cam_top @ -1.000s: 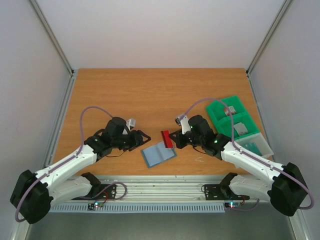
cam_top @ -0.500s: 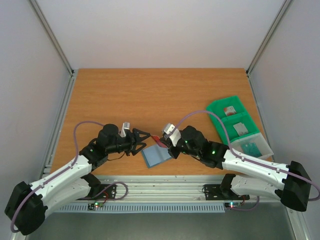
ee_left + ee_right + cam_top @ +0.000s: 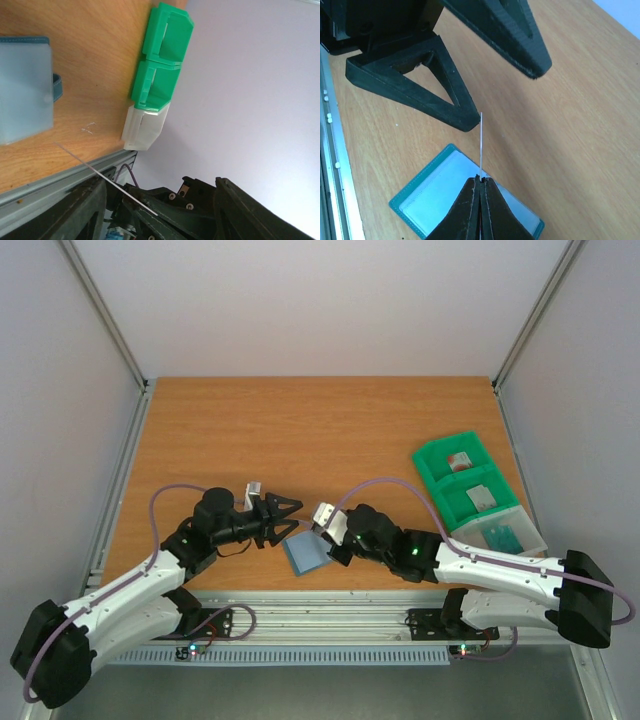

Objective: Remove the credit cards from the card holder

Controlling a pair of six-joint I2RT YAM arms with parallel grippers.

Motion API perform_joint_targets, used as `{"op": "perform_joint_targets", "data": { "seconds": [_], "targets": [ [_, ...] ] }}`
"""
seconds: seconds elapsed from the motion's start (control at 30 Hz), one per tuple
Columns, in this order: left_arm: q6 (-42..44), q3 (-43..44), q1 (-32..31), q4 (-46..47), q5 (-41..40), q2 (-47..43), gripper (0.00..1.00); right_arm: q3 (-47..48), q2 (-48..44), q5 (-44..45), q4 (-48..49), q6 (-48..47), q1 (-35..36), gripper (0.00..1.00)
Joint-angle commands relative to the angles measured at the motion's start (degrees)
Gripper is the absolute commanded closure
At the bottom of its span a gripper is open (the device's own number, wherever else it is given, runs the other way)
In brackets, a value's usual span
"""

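Card holder point(image 3: 306, 554) lay open flat on desk point(image 3: 300, 420), lower centre of top view. One credit card point(image 3: 481, 142), seen edge-on, stood upright over it, pinched in right gripper point(image 3: 480, 180). Left gripper point(image 3: 506, 95) was spread, card's free edge just beside one finger. Green bin point(image 3: 437, 462) sat at right.

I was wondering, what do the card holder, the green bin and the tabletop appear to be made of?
The card holder: likely soft plastic or faux leather, teal edging around cloudy translucent pockets. The green bin: rigid moulded plastic, smooth with slight sheen. The tabletop: wood or wood-look laminate, visible grain.
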Motion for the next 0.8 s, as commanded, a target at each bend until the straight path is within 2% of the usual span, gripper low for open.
{"op": "perform_joint_targets", "data": {
  "seconds": [0.0,0.23,0.4,0.5,0.6,0.77],
  "targets": [
    [-1.75,-1.04,0.19,5.09,1.34,0.77,0.43,2.52,0.76,3.4,2.63,-2.36,1.57,0.99],
    [-1.66,-0.66,0.19,5.18,2.21,1.46,0.56,2.62,1.31,5.48,4.24,-4.02,3.04,0.99],
    [-1.67,-0.81,0.16,5.46,2.49,1.78,0.74,2.79,1.71,6.15,4.6,-4.7,3.72,0.99],
    [-1.51,-1.0,0.15,6.33,2.67,2.05,0.88,3.0,2.05,7.2,4.01,-5.03,4.03,0.99],
    [-0.39,-1.29,0.22,7.53,2.67,2.34,0.99,3.33,1.89,7.76,2.21,-3.9,4.04,0.93],
    [2.83,-0.95,0.19,7.77,2.69,3.24,0.99,6.87,1.1,8.3,-4.71,1.3,4.04,0.78]
  ]
}}
